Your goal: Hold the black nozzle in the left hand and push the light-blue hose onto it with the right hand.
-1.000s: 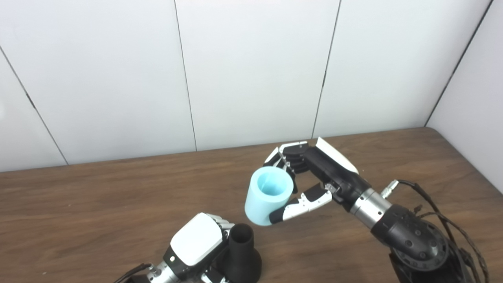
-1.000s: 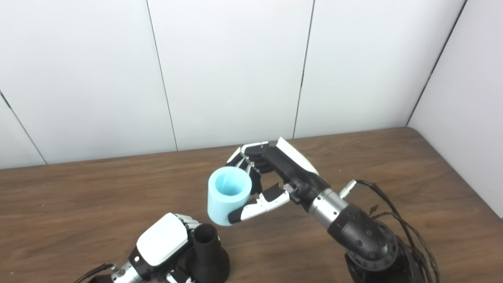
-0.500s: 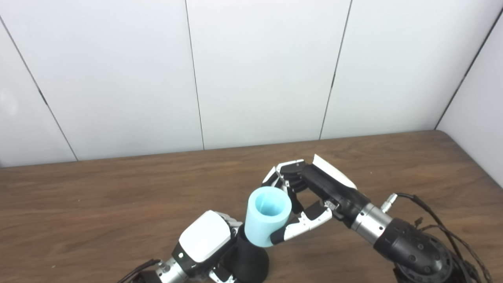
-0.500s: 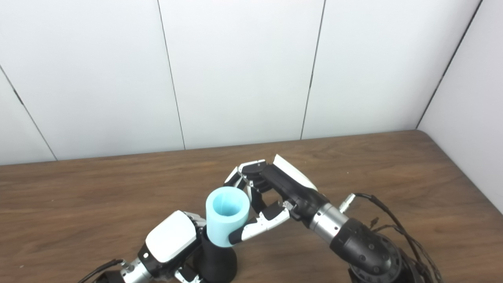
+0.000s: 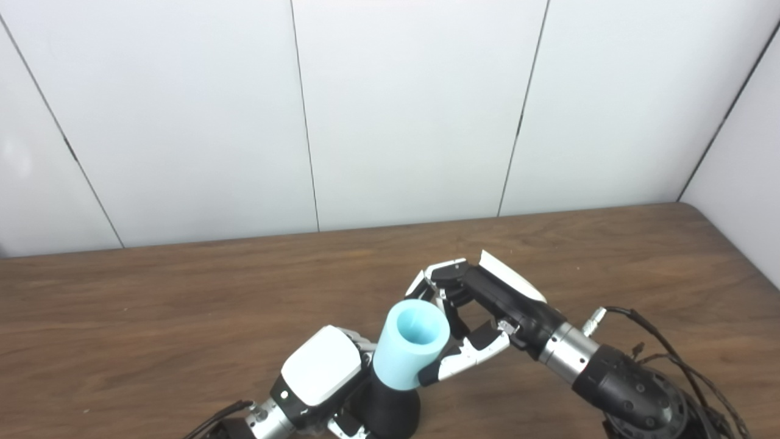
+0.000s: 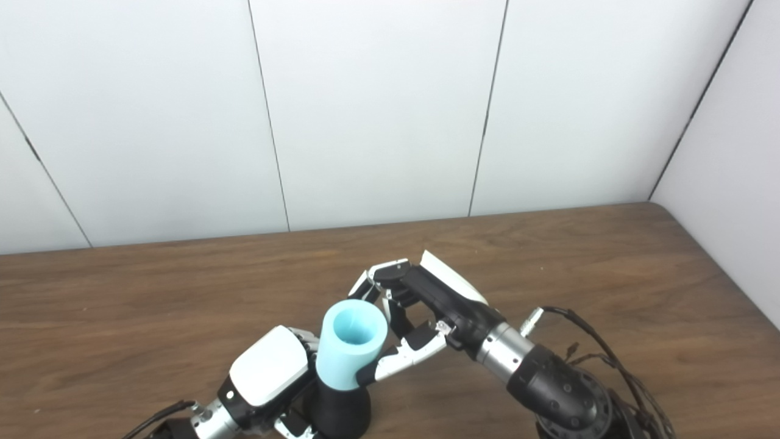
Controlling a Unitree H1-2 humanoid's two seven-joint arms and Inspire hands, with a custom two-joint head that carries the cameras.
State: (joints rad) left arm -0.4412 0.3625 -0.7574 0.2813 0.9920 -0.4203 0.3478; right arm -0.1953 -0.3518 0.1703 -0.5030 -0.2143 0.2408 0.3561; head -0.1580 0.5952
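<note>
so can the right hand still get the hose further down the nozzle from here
Probably yes. The right hand grips the hose, which sits over the top of the nozzle held by the left hand. The flared black base below shows uncovered, with nothing between; the hose does lean slightly.

Legible markings: none found.
You will read no text, label, brand, number or sign on the light-blue hose (image 5: pixel 409 345), the black nozzle (image 5: pixel 390 410), either hand's white shell, the tabletop (image 5: pixel 152 317) or the wall panels (image 5: pixel 414 110); all surfaces appear plain.
</note>
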